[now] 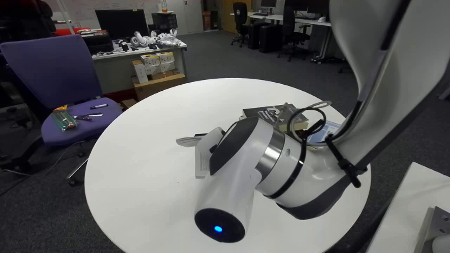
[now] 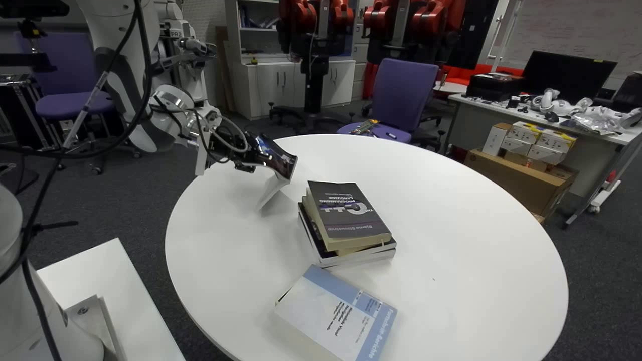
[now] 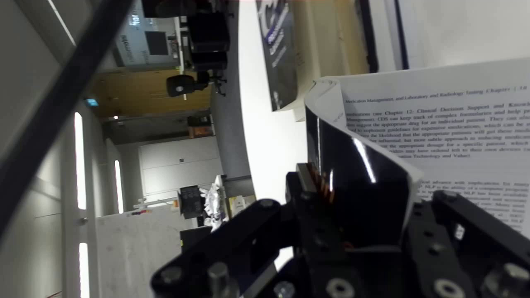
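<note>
My gripper has one finger on each side of a glossy black book and is shut on it. Printed pages of the book spread out to the right in the wrist view. In an exterior view, the gripper holds the book tilted above the white round table, with a pale flap hanging towards the tabletop. In an exterior view, the arm hides the gripper and much of the book. A stack of books with a dark C++ book on top stands close beside the held book.
A blue and white book lies near the table edge beside the stack; the arm partly covers it in an exterior view. A purple chair and a cluttered desk stand beyond the table. Cables loop along the arm.
</note>
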